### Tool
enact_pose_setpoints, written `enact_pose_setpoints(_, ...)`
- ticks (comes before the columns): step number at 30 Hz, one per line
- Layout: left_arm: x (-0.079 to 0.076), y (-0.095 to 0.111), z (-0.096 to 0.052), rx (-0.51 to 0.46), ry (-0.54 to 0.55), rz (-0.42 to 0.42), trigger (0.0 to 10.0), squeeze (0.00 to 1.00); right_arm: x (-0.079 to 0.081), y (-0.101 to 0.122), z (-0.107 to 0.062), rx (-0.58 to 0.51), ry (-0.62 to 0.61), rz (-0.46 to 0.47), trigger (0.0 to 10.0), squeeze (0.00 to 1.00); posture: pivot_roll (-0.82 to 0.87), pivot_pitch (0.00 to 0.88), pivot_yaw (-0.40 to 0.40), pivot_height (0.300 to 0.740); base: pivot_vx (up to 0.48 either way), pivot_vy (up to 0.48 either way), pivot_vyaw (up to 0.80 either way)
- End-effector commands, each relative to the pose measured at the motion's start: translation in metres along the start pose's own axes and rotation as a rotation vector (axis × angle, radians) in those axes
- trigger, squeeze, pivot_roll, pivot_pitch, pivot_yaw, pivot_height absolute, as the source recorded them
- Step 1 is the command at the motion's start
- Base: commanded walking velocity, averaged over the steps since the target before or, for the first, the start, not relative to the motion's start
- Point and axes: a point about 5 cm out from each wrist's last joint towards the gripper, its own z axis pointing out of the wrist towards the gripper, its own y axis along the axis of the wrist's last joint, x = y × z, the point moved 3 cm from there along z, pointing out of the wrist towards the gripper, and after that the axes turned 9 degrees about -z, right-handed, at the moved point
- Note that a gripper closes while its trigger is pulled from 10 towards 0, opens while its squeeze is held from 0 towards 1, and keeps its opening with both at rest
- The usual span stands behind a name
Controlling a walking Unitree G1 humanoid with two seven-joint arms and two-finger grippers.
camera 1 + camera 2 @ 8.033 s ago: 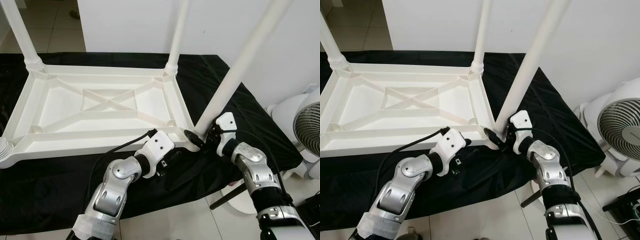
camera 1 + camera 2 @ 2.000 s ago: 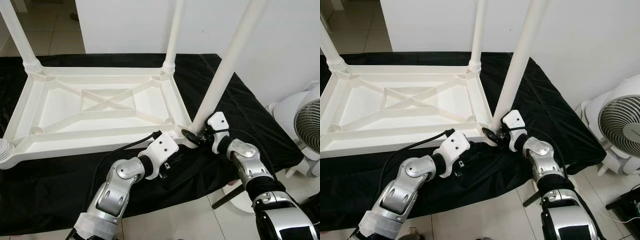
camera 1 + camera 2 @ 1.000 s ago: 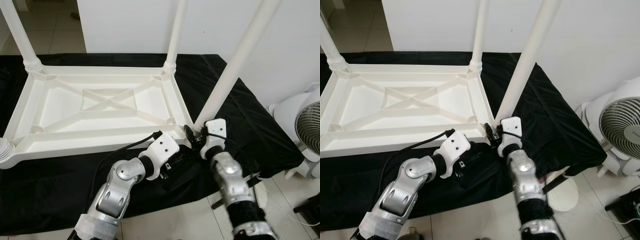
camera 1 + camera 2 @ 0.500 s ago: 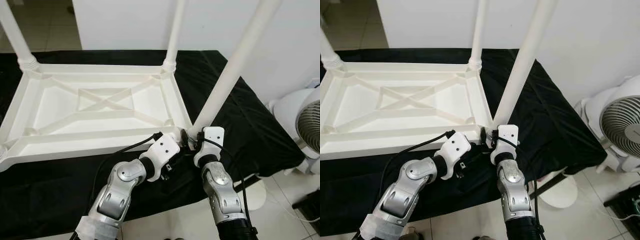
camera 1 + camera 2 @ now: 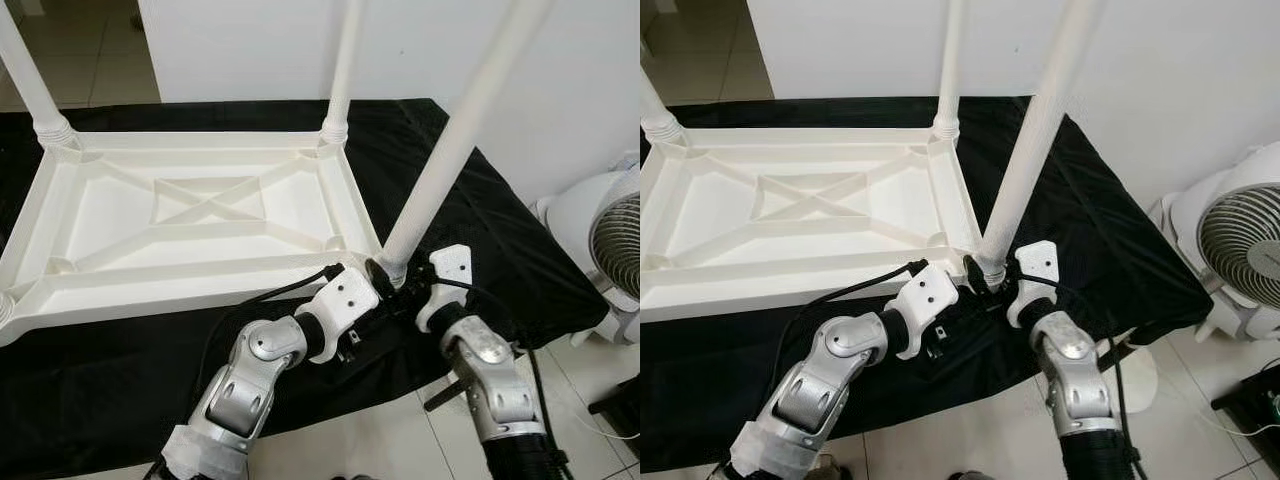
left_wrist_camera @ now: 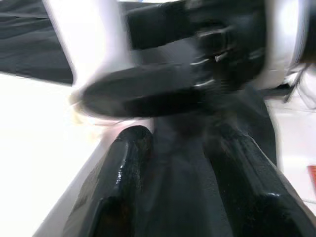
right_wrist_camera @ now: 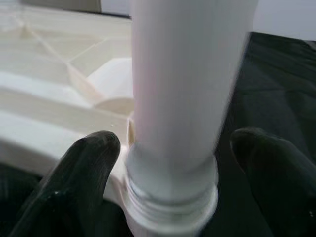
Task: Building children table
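Moved: my right gripper [image 7: 173,163] has swung back to the outer side of the near right leg [image 5: 450,150] since half a second ago.
Table: the white children table [image 5: 190,215] lies upside down on the black cloth [image 5: 500,230].
Leg: it stands tilted in the near right corner.
Right gripper: fingers [image 7: 81,173] wide, one each side of the leg base.
Left gripper [image 5: 372,300]: at the same corner; the blurred view suggests parted fingers, I cannot tell.
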Motion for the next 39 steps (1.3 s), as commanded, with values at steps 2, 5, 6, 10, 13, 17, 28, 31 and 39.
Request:
enact_pose_setpoints(2, 0.013, -0.006, -0.002, 0.014, 0.089, -0.001, 10.0, 0.0, -0.012, -0.008, 0.003, 0.012, 0.06, -0.054, 10.0, 0.0, 0.05, 0.048, -0.066, 0.74, 0.0, 0.0, 0.0)
enact_pose_setpoints(5, 0.014, -0.004, -0.001, 0.006, 0.096, -0.006, 10.0, 0.0, -0.013, -0.007, 0.008, 0.002, 0.104, -0.069, 10.0, 0.0, 0.05, 0.044, -0.07, 0.74, 0.0, 0.0, 0.0)
enact_pose_setpoints(6, 0.014, -0.004, -0.001, 0.006, 0.096, -0.006, 10.0, 0.0, -0.013, -0.007, 0.008, 0.002, 0.104, -0.069, 10.0, 0.0, 0.05, 0.044, -0.07, 0.74, 0.0, 0.0, 0.0)
enact_pose_setpoints(10, 0.012, -0.002, 0.0, -0.001, 0.098, -0.01, 10.0, 0.0, -0.011, -0.004, 0.02, -0.007, 0.17, -0.086, 10.0, 0.0, 0.06, 0.041, -0.077, 0.74, 0.0, 0.0, 0.0)
enact_pose_setpoints(13, 0.011, -0.003, 0.0, -0.001, 0.097, -0.011, 10.0, 0.0, -0.009, -0.002, 0.028, -0.015, 0.212, -0.102, 10.0, 0.0, 0.06, 0.04, -0.078, 0.74, 0.0, 0.0, 0.0)
enact_pose_setpoints(17, 0.012, -0.002, 0.0, -0.003, 0.102, -0.01, 10.0, 0.0, -0.005, -0.002, 0.041, -0.01, 0.283, -0.127, 10.0, 0.0, 0.08, 0.042, -0.085, 0.74, 0.0, 0.0, 0.0)
enact_pose_setpoints(28, 0.008, -0.004, 0.003, 0.002, 0.083, 0.004, 10.0, 0.0, 0.006, -0.02, 0.046, 0.031, 0.367, -0.094, 0.0, 0.0, 0.07, 0.067, -0.095, 0.74, 0.0, 0.0, 0.0)
enact_pose_setpoints(31, 0.005, -0.005, 0.004, 0.004, 0.068, 0.008, 10.0, 0.0, 0.005, -0.022, 0.043, 0.03, 0.346, -0.07, 0.0, 0.0, 0.07, 0.07, -0.093, 0.74, 0.0, 0.0, 0.0)
enact_pose_setpoints(39, 0.006, -0.005, 0.004, 0.006, 0.067, 0.003, 10.0, 0.0, -0.006, -0.021, 0.039, 0.006, 0.151, -0.025, 10.0, 0.0, 0.03, 0.078, -0.081, 0.74, 0.0, 0.0, 0.0)
